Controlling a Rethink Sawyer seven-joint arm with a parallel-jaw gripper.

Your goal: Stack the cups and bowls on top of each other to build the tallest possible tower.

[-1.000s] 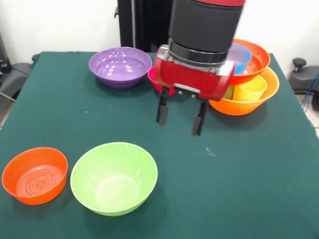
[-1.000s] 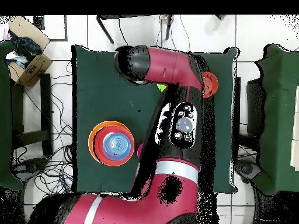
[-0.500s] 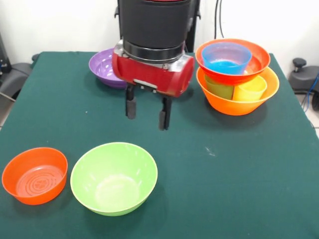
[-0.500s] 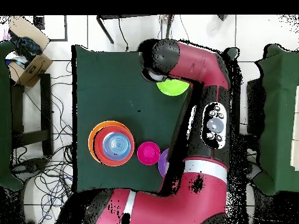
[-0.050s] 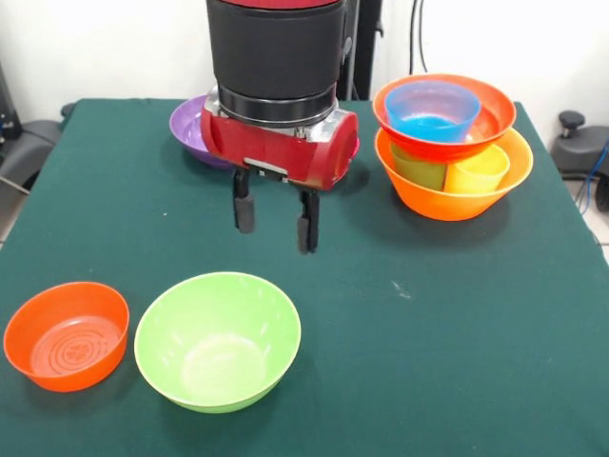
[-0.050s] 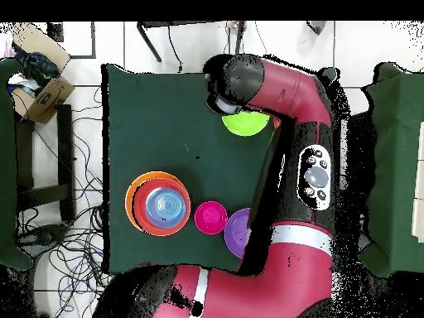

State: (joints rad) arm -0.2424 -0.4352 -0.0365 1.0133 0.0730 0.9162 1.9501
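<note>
My gripper hangs open and empty high over the right edge of the big lime green bowl, which also shows in the overhead view as the lime bowl. A small orange bowl sits left of it. At the right stands the tower: a big orange bowl holds a green cup and a yellow cup, topped by a red-orange bowl with a small blue bowl inside. The arm half hides the purple bowl. The pink bowl shows only from overhead, beside the purple bowl.
The dark green table has its front edge close to the lime and small orange bowls. In the overhead view the red arm covers the table's right side, and a cardboard box lies on the floor at the left.
The arm has swung leftward in the front view, away from the tower, uncovering it and hiding part of the purple bowl. The gripper stayed open and empty. No bowl or cup moved.
</note>
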